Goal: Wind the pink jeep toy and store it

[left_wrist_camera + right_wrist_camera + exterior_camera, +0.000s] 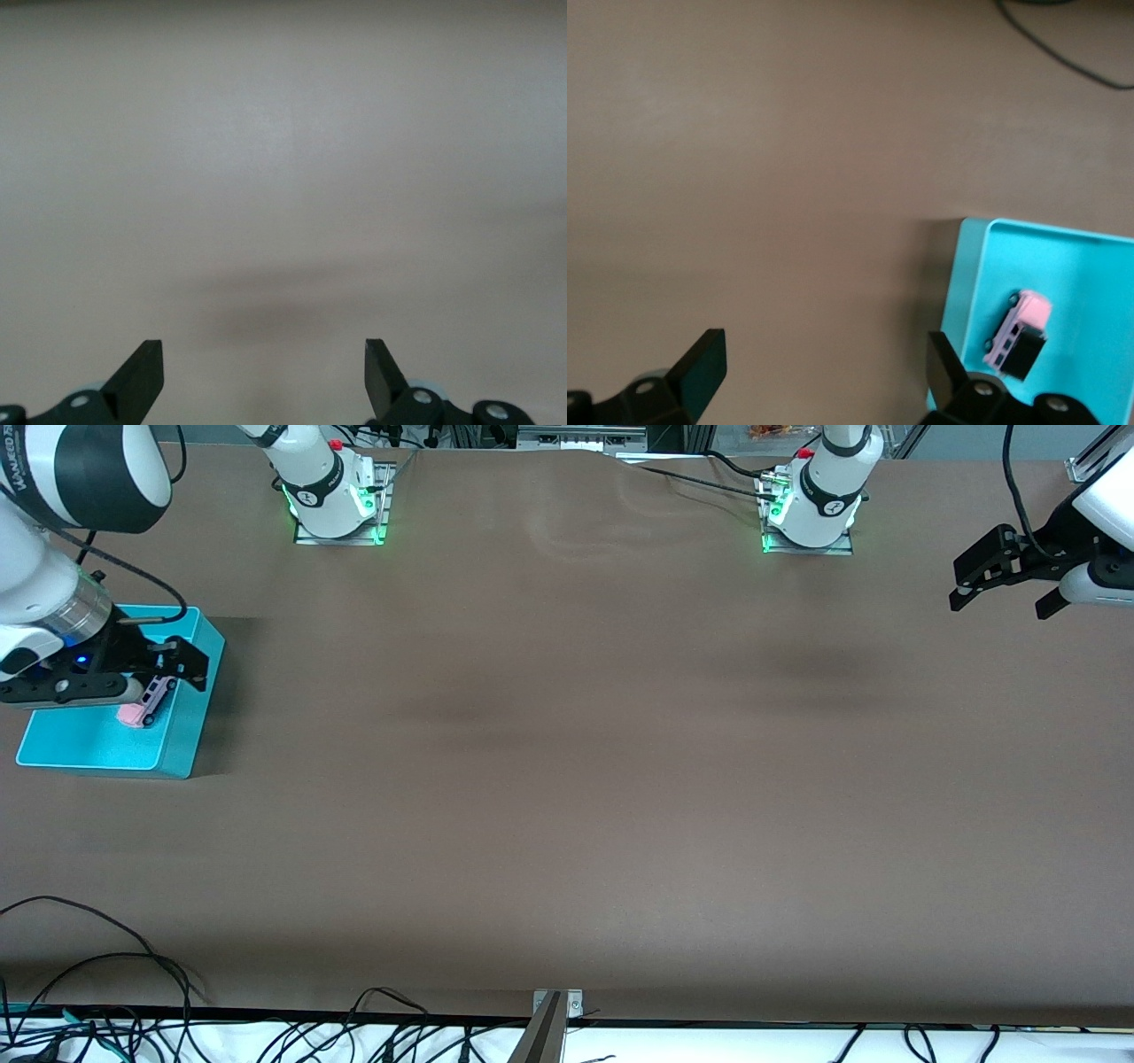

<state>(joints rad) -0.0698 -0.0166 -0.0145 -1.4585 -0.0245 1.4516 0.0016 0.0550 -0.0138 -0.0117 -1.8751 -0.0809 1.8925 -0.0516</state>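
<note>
The pink jeep toy [147, 700] [1020, 331] lies on the floor of the turquoise bin [84, 740] [1063, 257], at the right arm's end of the table. It has a light pink body and a black rear roof, and nothing grips it. My right gripper [190, 662] [822, 361] hangs open over the bin's edge that faces the table's middle, with only bare table between its fingers. My left gripper [1005, 601] [264, 370] waits open above bare table at the left arm's end.
The two arm bases [335, 496] [813, 503] stand along the edge of the table farthest from the front camera. Loose black cables [106, 1001] and a metal bracket [556, 1005] lie at the edge nearest to it. The brown tabletop [567, 779] is wide and flat.
</note>
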